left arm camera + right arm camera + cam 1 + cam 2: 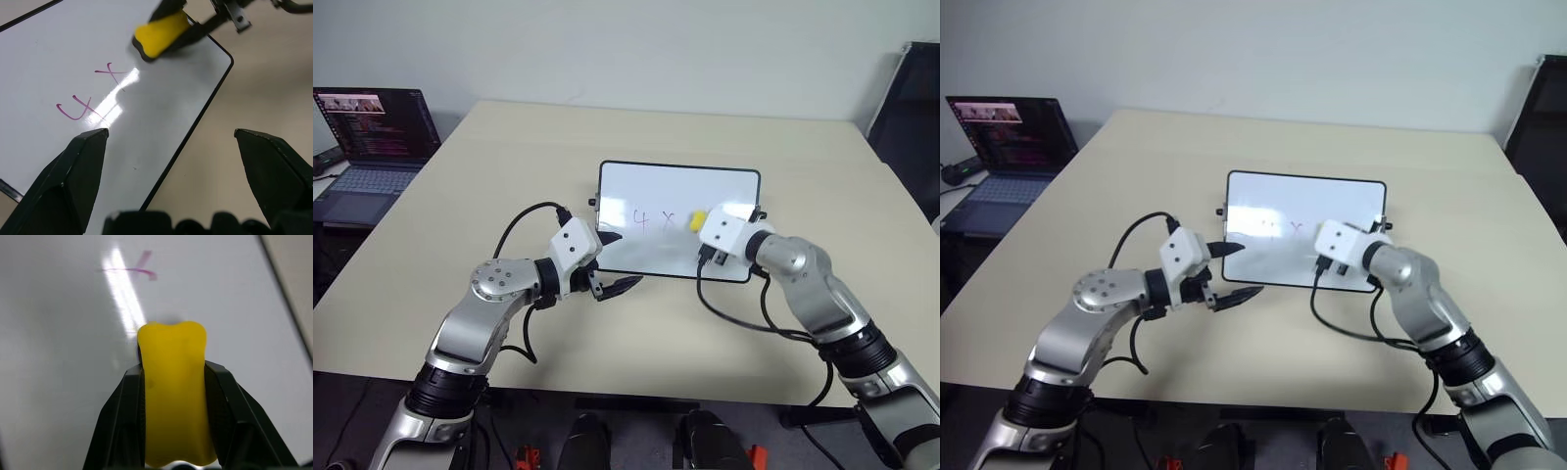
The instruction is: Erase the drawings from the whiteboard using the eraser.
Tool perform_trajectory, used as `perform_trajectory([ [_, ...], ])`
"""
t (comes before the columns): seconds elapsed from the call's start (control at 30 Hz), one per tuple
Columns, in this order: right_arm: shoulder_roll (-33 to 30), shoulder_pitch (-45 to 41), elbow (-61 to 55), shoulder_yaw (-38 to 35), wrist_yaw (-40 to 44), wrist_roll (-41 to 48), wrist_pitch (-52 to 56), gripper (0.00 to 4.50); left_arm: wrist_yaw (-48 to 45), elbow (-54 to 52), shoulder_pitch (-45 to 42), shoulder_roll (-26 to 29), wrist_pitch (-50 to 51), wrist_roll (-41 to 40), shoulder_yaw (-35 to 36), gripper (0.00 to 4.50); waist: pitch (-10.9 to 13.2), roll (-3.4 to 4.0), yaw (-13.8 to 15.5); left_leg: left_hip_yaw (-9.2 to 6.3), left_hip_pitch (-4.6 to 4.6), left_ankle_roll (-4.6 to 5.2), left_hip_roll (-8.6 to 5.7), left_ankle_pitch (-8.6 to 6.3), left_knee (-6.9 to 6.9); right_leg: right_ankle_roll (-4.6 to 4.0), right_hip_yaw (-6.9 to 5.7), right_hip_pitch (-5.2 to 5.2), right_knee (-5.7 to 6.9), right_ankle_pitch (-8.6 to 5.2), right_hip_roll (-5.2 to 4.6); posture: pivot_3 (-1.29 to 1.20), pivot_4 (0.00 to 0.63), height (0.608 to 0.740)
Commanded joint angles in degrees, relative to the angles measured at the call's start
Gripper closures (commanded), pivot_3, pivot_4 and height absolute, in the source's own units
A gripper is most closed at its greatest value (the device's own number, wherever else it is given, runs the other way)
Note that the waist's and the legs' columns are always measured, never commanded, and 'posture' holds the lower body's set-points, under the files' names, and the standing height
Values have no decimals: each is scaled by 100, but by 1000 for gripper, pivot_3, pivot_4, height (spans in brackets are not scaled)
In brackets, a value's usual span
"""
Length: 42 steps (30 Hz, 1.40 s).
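Note:
The whiteboard [677, 186] stands tilted in the middle of the beige table. The drawings [93, 93] on it are thin reddish strokes, a "4" and an "x". My right gripper [173, 372] is shut on the eraser [172, 396], a yellow block with a black underside [698, 219]. It holds the eraser low over the board just right of the "x" [131, 269]; I cannot tell whether it touches. My left gripper [1237, 271] stands open at the board's near left edge, one finger over the board, the other over the table, holding nothing.
An open laptop [372, 147] sits on a lower surface to the left of the table. A black panel [913, 108] stands at the right. Black cables loop from both wrists over the bare table [509, 176] near the front edge.

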Motion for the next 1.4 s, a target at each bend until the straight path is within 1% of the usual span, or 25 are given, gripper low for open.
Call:
perform_trajectory([
  [0.03, -69, 72, 111, -175, -38, -107, 47, 3199, 19, -67, 6, 15, -101, -64, 146, 0, 0, 0, 8, 0, -1, 0, 0, 0, 0, 1, 0, 0, -1, 0, 0, 0, 150, 740],
  [0.13, 45, 254, -44, -347, 41, 137, 208, 3199, 82, -78, 90, 22, -73, -96, 254, 0, 0, 0, 1, 0, -4, 0, 1, 0, -5, 5, 1, 0, -7, -3, 0, 0, 150, 740],
  [0.2, 161, 386, -237, -533, 88, 364, 344, 3199, 150, -86, 164, 17, -17, -203, 448, 0, 0, 0, 1, 0, -4, 0, 1, 0, -9, 5, 0, 0, -6, -4, 0, 0, 150, 740],
  [0.37, 715, 846, -1234, -1595, 213, 1531, 808, 3199, 382, 68, 485, -94, 85, -775, 1372, 0, 6, 2, -3, 0, -6, 1, 2, 0, -11, 6, 0, -2, -3, -5, 1, 0, 150, 740],
  [0.5, 716, 1300, -1886, -1863, 373, 2039, 800, 3200, 459, 86, 639, -177, 46, -1021, 1691, 0, 12, 6, 4, -1, -16, 0, 1, -1, -11, 12, -1, -7, -8, -9, 0, 0, 150, 740],
  [0.6, 801, 1821, -2319, -1989, 388, 2353, 601, 3200, 466, 130, 748, -200, -93, -1049, 1784, 0, 11, 5, 20, -2, -17, -1, 1, -2, -14, 14, -4, -6, -10, -15, 0, 0, 150, 740],
  [0.8, 1042, 2739, -2752, -2018, 286, 2823, 14, 3200, 413, 224, 810, -218, -275, -1200, 1870, 0, 13, 5, 2, -1, -18, -3, 2, -3, -15, 12, -2, -10, -9, -17, -1, 0, 150, 740],
  [0.93, 1338, 2982, -2833, -2048, 56, 3077, -44, 3200, 392, 334, 717, -260, -356, -1292, 1899, 0, 12, 4, -3, 1, -17, -4, 1, -3, -13, 11, 0, -11, -9, -17, -1, 0, 150, 740],
  [1.07, 1589, 3100, -2822, -1987, -159, 3195, -170, 3200, 399, 464, 567, -314, -432, -1384, 1905, 0, 12, 4, -1, 0, -17, -4, 2, -3, -14, 11, -1, -12, -8, -17, -1, 0, 150, 740],
  [1.2, 1665, 3075, -2710, -1822, -276, 3132, -267, 3200, 432, 518, 473, -349, -454, -1362, 1850, 0, 12, 4, 0, 1, -19, -5, 2, -4, -14, 11, -1, -12, -12, -17, -1, 0, 150, 740],
  [1.27, 1590, 3067, -2625, -1662, -271, 2964, -379, 3200, 417, 531, 445, -350, -466, -1335, 1811, 0, 12, 4, -1, 0, -19, -5, 2, -4, -15, 10, -2, -12, -11, -17, -1, 0, 150, 740],
  [1.33, 1373, 3019, -2575, -1438, -224, 2709, -419, 3200, 409, 535, 441, -351, -463, -1327, 1795, 0, 12, 5, -1, 0, -18, -5, 2, -4, -15, 10, -2, -12, -11, -17, -1, 0, 150, 740],
  [1.4, 1254, 2829, -2527, -1283, -291, 2527, -321, 3200, 408, 526, 461, -353, -467, -1300, 1763, 0, 12, 4, 0, 2, -19, -5, 1, -4, -15, 10, -1, -13, -12, -17, -2, 0, 150, 740],
])
